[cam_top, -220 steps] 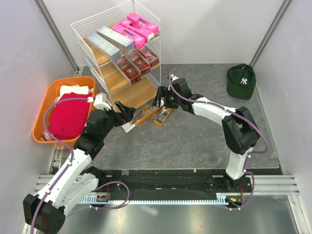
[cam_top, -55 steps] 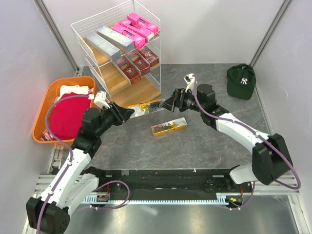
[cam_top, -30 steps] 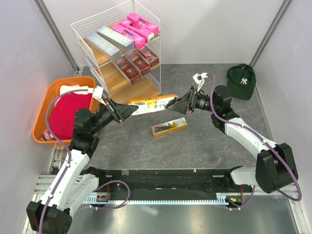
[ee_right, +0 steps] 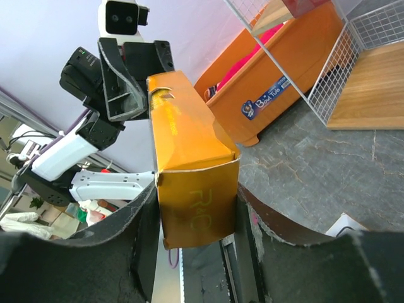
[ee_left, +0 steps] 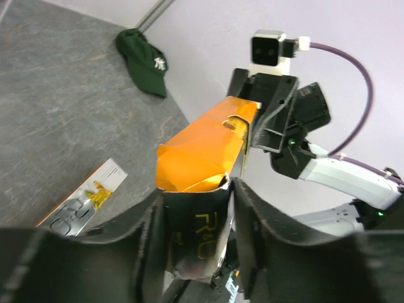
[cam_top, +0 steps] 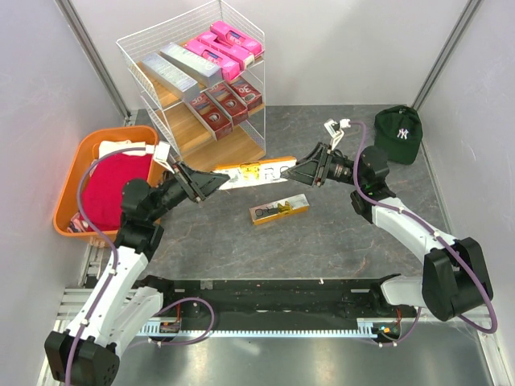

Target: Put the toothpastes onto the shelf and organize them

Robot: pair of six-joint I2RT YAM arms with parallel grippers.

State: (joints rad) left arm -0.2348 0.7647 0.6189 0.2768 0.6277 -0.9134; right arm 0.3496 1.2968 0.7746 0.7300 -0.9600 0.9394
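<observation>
A gold-and-white toothpaste box [cam_top: 257,173] hangs level in the air between both arms, in front of the shelf [cam_top: 153,36]. My right gripper [cam_top: 283,171] is shut on its right end; in the right wrist view the box [ee_right: 183,126] fills the gripper [ee_right: 196,214]. My left gripper [cam_top: 221,178] still grips the other end, the box [ee_left: 202,151] snug between its fingers [ee_left: 249,227]. A second gold box [cam_top: 278,210] lies flat on the table below. Pink [cam_top: 221,44], silver [cam_top: 173,68] and dark red toothpastes [cam_top: 225,100] lie on the upper two boards.
The shelf's bottom board [cam_top: 213,149] is bare. An orange basket [cam_top: 76,173] holding a red cloth [cam_top: 113,189] sits left of my left arm. A dark green cap [cam_top: 397,133] lies at the back right of the grey table.
My right gripper has shut on the right end of the raised box. My left gripper's jaws have narrowed around the other end. The box has shifted slightly right.
</observation>
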